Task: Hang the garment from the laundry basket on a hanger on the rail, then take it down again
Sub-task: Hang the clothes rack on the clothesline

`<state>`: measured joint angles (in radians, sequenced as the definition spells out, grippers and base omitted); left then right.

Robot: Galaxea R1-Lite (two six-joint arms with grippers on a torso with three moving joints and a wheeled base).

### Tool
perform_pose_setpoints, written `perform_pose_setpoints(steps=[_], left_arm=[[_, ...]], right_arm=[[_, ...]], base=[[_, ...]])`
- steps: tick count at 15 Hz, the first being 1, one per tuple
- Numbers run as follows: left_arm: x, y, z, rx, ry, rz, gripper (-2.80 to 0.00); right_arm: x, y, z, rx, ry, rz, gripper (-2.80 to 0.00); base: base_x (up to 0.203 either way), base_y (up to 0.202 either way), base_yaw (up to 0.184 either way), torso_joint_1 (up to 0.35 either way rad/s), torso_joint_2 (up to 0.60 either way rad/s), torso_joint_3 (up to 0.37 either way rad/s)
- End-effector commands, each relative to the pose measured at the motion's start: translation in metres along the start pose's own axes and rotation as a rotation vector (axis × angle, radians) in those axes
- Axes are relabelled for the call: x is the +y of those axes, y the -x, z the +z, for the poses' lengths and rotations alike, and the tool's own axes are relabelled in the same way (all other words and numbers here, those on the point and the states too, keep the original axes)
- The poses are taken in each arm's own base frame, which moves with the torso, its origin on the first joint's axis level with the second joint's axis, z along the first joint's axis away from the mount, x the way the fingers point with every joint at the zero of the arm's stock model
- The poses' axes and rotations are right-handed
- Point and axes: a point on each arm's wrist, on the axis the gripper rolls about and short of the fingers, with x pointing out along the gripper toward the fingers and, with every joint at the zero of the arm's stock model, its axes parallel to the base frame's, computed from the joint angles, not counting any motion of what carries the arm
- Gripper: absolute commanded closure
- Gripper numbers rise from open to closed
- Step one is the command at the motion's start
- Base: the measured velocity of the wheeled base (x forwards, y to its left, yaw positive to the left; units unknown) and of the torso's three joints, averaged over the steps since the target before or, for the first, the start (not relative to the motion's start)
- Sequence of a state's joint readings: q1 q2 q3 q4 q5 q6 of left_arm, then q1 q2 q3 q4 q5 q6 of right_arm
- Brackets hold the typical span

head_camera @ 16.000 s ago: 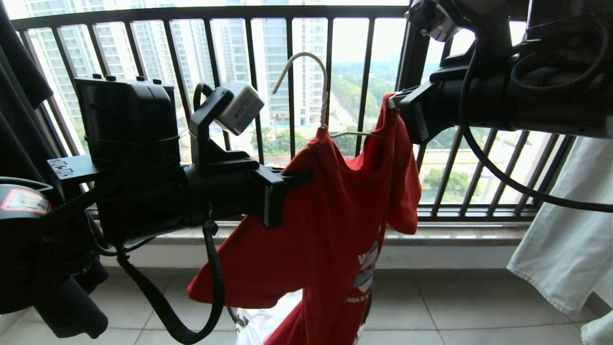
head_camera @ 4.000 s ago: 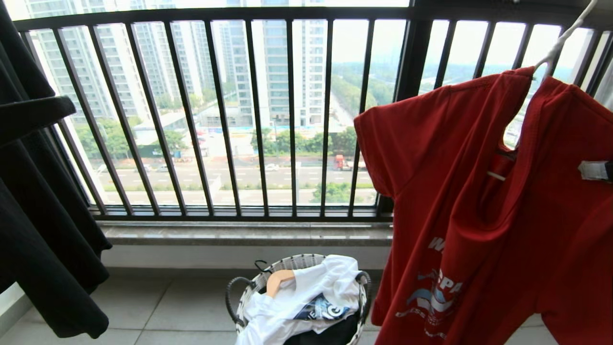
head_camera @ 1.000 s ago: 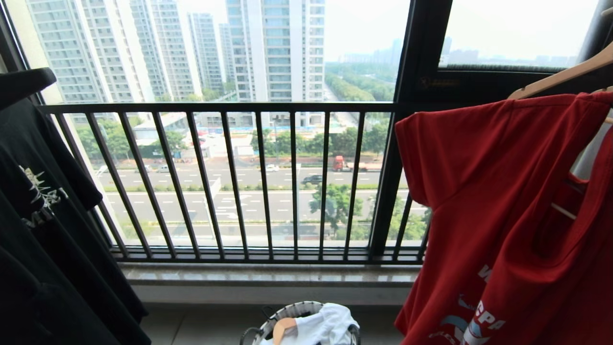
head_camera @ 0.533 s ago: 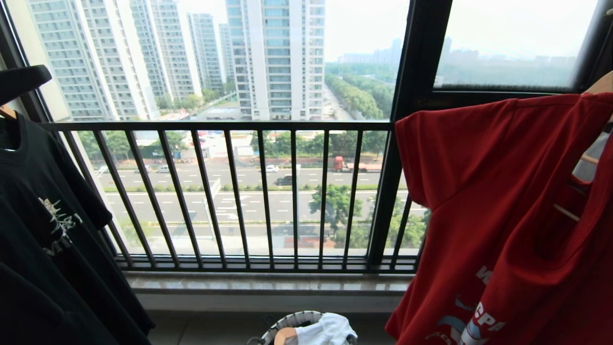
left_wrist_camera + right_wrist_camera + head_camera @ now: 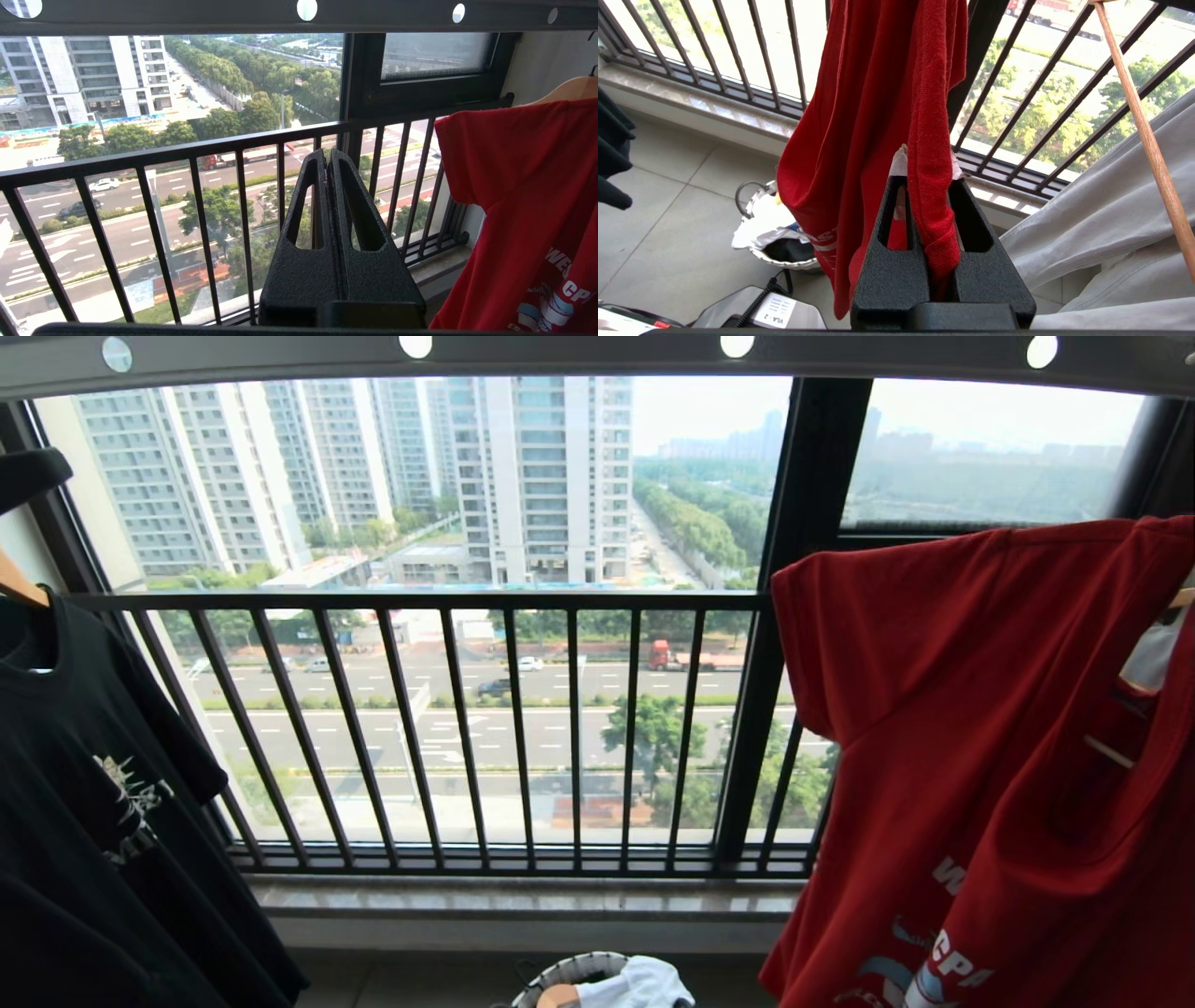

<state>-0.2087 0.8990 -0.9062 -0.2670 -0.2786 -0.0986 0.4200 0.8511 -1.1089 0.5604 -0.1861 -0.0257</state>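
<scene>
Gripping the garment [image 5: 878,93] — right tool [image 5: 927,158] pinched, left tool [image 5: 327,156] empty.

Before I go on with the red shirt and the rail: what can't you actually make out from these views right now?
- Hanger hook and neck: cut off by the head view's right edge, so whether the red T-shirt hangs from the rail is unknown.
- Right gripper: red cloth covers its fingertips; the wire is not visible there.
- Laundry basket: mostly below the head view's bottom edge.
- Chest lettering: folds hide part.

Red garment [image 5: 971,709]; grey rail [image 5: 597,353], white holes.
</scene>
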Motion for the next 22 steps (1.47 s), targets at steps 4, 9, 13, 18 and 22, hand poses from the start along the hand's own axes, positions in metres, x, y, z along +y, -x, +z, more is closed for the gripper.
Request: perform_pose_setpoints(steps=[4, 9, 13, 18, 22], left_arm=[[-0.001, 0.003, 0.002, -0.010, -0.002, -0.003, 0.00], [-0.001, 0.003, 0.002, -0.013, -0.003, -0.003, 0.00], [-0.001, 0.004, 0.003, -0.015, -0.003, -0.003, 0.00], [-0.001, 0.004, 0.003, -0.016, -0.004, -0.004, 0.00], [-0.001, 0.004, 0.004, -0.018, -0.004, -0.004, 0.00]], right_arm=[[0.000, -0.001, 0.000, 0.006, 0.002, -0.001, 0.00], [0.000, 0.000, 0.000, 0.003, -0.005, 0.001, 0.00], [0.000, 0.000, 0.000, 0.003, -0.003, 0.010, 0.00], [0.004, -0.014, 0.005, 0.008, -0.001, 0.031, 0.00], [0.012, -0.024, 0.007, 0.027, 0.025, 0.113, 0.00]], base=[[0.000, 0.000, 0.000, 0.157, -0.32, -0.173], [0.000, 0.000, 0.000, 0.153, -0.31, -0.168], [0.000, 0.000, 0.000, 0.035, -0.07, -0.037], [0.000, 0.000, 0.000, 0.000, 0.00, 0.000], [0.000, 0.000, 0.000, 0.000, 0.00, 0.000]])
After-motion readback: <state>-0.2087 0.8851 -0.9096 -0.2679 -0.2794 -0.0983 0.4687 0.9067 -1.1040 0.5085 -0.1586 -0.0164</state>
